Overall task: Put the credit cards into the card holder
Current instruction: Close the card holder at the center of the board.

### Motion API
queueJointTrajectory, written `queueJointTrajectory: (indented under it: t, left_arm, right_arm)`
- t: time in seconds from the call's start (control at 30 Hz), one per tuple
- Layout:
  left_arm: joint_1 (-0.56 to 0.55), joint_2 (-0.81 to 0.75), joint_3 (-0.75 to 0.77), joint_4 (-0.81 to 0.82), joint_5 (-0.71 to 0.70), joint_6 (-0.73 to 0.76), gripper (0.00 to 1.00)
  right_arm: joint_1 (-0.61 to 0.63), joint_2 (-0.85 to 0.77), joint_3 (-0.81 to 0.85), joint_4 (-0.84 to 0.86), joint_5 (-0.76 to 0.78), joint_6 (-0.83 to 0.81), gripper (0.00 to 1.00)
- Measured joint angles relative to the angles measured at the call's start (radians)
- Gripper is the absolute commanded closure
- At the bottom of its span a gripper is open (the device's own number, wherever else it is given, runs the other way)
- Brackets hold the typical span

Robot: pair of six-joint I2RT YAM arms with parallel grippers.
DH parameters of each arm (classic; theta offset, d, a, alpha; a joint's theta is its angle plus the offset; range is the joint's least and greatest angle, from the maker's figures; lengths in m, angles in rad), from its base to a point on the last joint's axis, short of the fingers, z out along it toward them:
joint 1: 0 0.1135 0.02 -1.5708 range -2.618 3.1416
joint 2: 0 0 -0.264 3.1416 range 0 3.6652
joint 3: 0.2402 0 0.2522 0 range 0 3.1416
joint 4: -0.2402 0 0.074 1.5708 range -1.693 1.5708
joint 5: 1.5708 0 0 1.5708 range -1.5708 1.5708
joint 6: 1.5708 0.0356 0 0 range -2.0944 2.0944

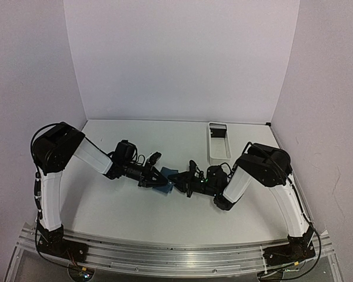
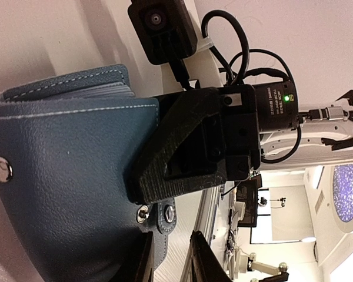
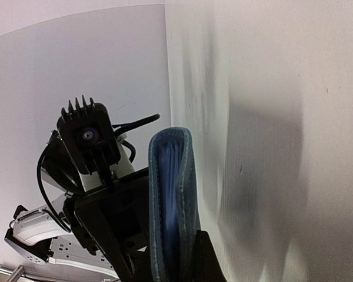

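My right gripper (image 3: 174,261) is clenched on the card holder (image 3: 170,194). The holder stands edge-on straight out from its jaws, with the folded spine farthest from the gripper and pale pages just showing in the fold. Directly opposite and almost touching, my left gripper (image 2: 175,261) faces the holder's broad blue side. Its jaws stand slightly parted about the snap tab (image 2: 165,226), and they are closing. With the right arm carrying the holder, the left looks about to grip it too. I see no cards. Below lies the white tabletop (image 1: 117,205). A white tray (image 1: 210,144) sits well apart, beyond the right gripper.
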Motion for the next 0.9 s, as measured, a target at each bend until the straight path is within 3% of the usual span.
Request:
queueJointTrajectory:
  t: [0.17,0.33,0.6,0.63,0.7,0.73,0.9]
  left_arm:
    - [-0.015,0.0,-0.007,0.043,-0.038,-0.04,0.85]
    - [-0.025,0.0,-0.008,0.057,-0.069,-0.064,0.99]
    - [-0.028,0.0,-0.013,0.048,-0.076,-0.076,1.0]
    - [-0.028,0.0,-0.013,0.046,-0.076,-0.075,1.0]
    - [-0.029,0.0,-0.01,0.033,-0.076,-0.071,1.0]
    - [-0.028,0.0,-0.005,0.016,-0.074,-0.061,1.0]
    - [-0.033,0.0,0.057,-0.177,-0.083,0.061,1.0]
  right_arm:
    - [0.01,-0.003,0.0,-0.008,0.05,0.0,1.0]
    - [0.018,-0.007,-0.001,-0.015,0.088,0.001,1.0]
    - [0.026,-0.019,-0.018,-0.023,0.112,0.003,0.99]
    - [0.026,-0.02,-0.019,-0.024,0.113,0.003,0.97]
    - [0.027,-0.021,-0.019,-0.026,0.11,-0.002,0.71]
    - [0.027,-0.021,-0.019,-0.028,0.108,-0.004,0.66]
    - [0.027,-0.026,-0.022,-0.035,0.088,-0.034,0.62]
